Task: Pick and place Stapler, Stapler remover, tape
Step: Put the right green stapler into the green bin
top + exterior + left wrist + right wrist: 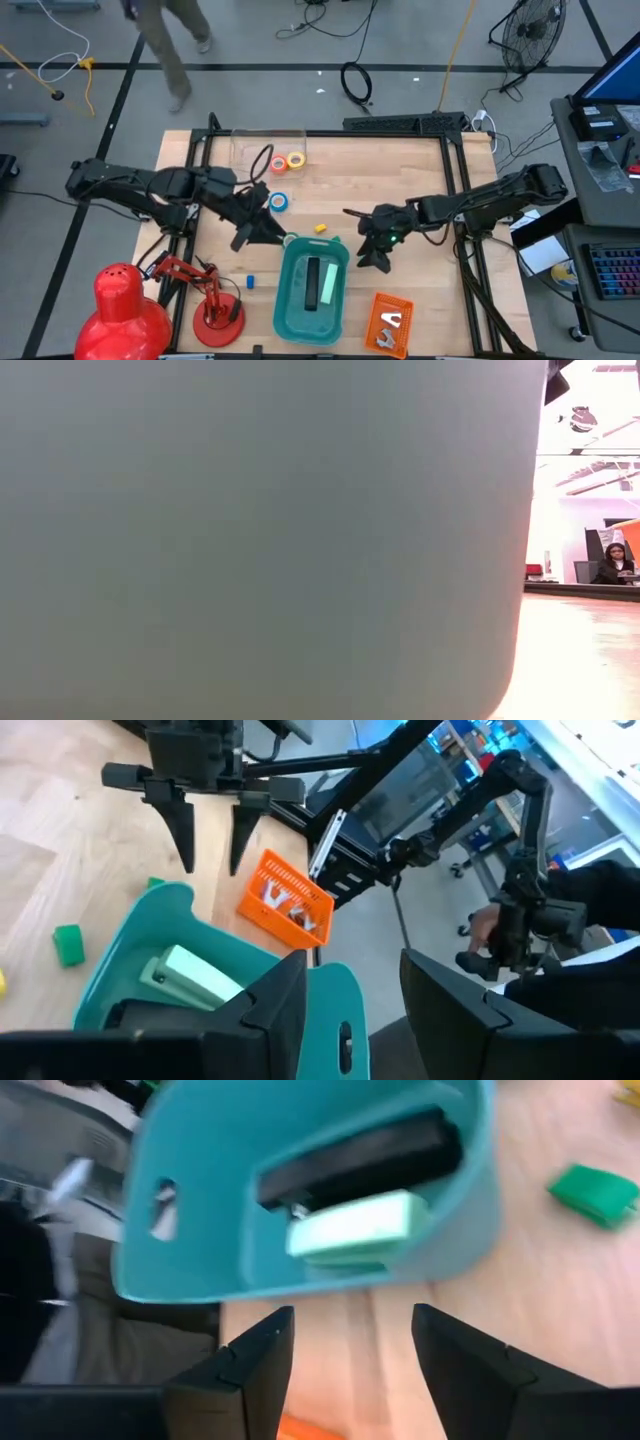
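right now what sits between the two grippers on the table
In the high view, the teal plastic bin's top rim and a small yellow block lie between the left gripper and right gripper.

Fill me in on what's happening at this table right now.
Two robot arms are sorting office items into a teal bin. The stapler already lies inside. The left gripper hovers open at the bin's corner and the right gripper hovers open just beside the bin; neither holds anything. The red, yellow and blue tape rolls still sit near the table's far edge, in and just in front of a clear container. An orange basket sits beside the bin.
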Motion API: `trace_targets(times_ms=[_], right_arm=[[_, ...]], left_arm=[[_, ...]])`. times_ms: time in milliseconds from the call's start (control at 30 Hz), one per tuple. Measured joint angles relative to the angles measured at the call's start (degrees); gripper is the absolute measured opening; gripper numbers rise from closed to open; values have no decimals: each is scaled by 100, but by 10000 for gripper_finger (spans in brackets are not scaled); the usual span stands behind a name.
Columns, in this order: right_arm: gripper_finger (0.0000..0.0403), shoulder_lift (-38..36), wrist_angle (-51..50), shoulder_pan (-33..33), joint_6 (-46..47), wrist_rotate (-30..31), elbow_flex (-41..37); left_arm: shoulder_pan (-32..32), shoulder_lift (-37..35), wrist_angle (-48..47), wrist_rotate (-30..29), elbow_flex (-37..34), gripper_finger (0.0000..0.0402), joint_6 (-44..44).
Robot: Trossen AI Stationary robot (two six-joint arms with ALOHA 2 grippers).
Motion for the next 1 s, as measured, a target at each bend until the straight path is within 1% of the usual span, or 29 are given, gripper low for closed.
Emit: trace_targets(times_ms=[100,167,433,567,767,1000], right_arm=[[195,0,-347,20,-216,144,0],[196,37,-571,84,-391,366,0],[208,544,-1323,408,-1058,1057,17],[210,725,-1202,442,-1069,1352,20],[210,734,-1190,437,-1320,1670,22],[210,734,-1197,520,-1406,1731,22]], left_arm=[[-125,0,-9,-117,0,163,5],[-212,0,-20,-151,0,163,30],[-436,2,-67,-282,-15,163,-40],[-576,2,-150,-378,-17,163,-80],[-732,2,-185,-442,-17,163,-172],[-877,2,-186,-447,-17,163,-172]])
